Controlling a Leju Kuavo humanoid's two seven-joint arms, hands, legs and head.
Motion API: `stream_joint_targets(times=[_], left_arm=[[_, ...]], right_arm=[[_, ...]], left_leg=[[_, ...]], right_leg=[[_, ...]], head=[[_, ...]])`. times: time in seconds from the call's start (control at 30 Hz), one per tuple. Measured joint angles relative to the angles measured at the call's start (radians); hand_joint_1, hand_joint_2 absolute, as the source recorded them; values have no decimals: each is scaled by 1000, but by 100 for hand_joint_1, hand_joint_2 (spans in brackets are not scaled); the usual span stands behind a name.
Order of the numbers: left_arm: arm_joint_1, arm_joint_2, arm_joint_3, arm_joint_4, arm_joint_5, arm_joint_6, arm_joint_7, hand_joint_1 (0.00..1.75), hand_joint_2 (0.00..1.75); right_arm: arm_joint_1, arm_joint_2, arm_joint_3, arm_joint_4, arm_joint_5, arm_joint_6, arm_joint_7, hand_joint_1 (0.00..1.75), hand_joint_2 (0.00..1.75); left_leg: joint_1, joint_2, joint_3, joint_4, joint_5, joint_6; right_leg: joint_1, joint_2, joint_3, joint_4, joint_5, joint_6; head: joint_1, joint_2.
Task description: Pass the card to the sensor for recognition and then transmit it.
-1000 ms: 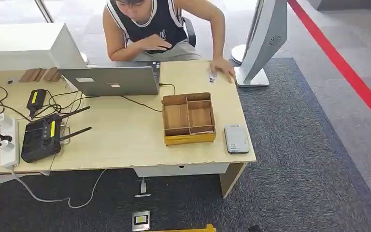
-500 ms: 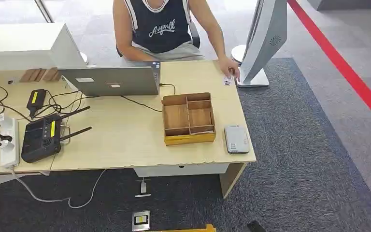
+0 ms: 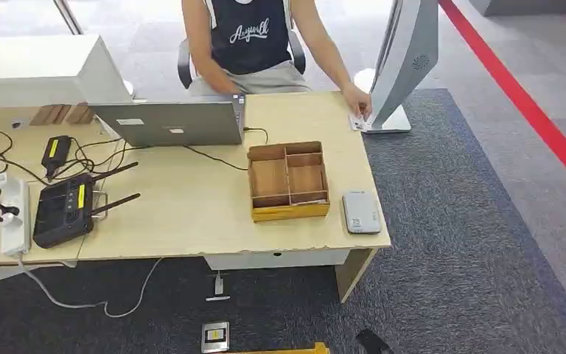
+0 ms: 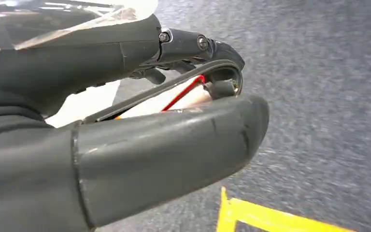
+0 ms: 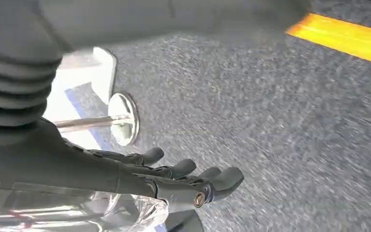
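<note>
1. We see a small white card [image 3: 357,122] lying on the far right corner of the wooden desk [image 3: 191,214], under the fingertips of a seated person's hand [image 3: 358,99], just beside the base of a grey-white standing kiosk [image 3: 405,59].
2. The white card reader [image 3: 360,212] sits near the desk's front right corner, just right of a wooden divided tray [image 3: 288,181].
3. Our left hand [image 4: 174,121] hangs over grey carpet; the thumb lies close along the darker fingers, and we cannot tell whether anything is held.
4. Our right hand [image 5: 174,179] hangs over the carpet with fingers stretched out side by side, holding nothing.
5. A laptop [image 3: 169,122] and a black router [image 3: 65,210] stand further left.
</note>
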Motion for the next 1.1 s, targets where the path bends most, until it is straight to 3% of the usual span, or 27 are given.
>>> stream_joint_targets(times=[0.17, 0.27, 0.43, 0.63, 0.7, 0.87, 1.1], left_arm=[[0, 5, -1, 0, 7, -18, -106, 0, 0], [0, 9, -2, 0, 7, -23, -123, 0, 0], [0, 14, -10, 0, 3, -31, -138, 0, 0], [-1, 21, -30, 0, -11, -45, -167, 0, 0], [-1, 23, -36, 0, -11, -45, -170, 0, 0], [-1, 25, -49, 0, -11, -51, -172, 0, 0], [-2, 25, -63, 0, 2, -50, -168, 0, 0]], right_arm=[[-7, -25, 2, -5, -81, -148, -58, 0, 175], [-22, -52, 2, -7, -94, -198, -76, 0, 175], [-52, -91, 3, -17, -75, -213, -69, 0, 175], [-163, -228, 22, -48, -3, -189, -23, 0, 175], [-182, -252, 29, -57, 3, -187, -18, 0, 175], [-206, -288, 50, -80, 27, -183, -2, 0, 175], [-279, -330, 94, -108, 73, -119, 57, 0, 175]], left_leg=[[0, 0, 0, 0, 0, 0], [0, 0, 0, 0, 0, 0], [-1, 0, 0, 0, 0, 0], [-3, 1, 0, 1, 1, 2], [-4, 0, 0, 1, 2, 2], [-4, 0, -1, 1, 2, 2], [-4, 0, -1, 1, 2, 2]], right_leg=[[0, 0, 0, 0, 0, 0], [0, 0, 0, 0, 0, 0], [-1, 0, 0, 0, 1, 0], [-3, 0, 0, 0, 2, 3], [-3, 0, 0, 0, 2, 3], [-4, 0, 0, 0, 2, 3], [-3, 0, 0, 0, 3, 3]], head=[[0, 0], [0, 0], [-1, 0], [0, 0], [1, 0], [0, 0], [0, 0]])
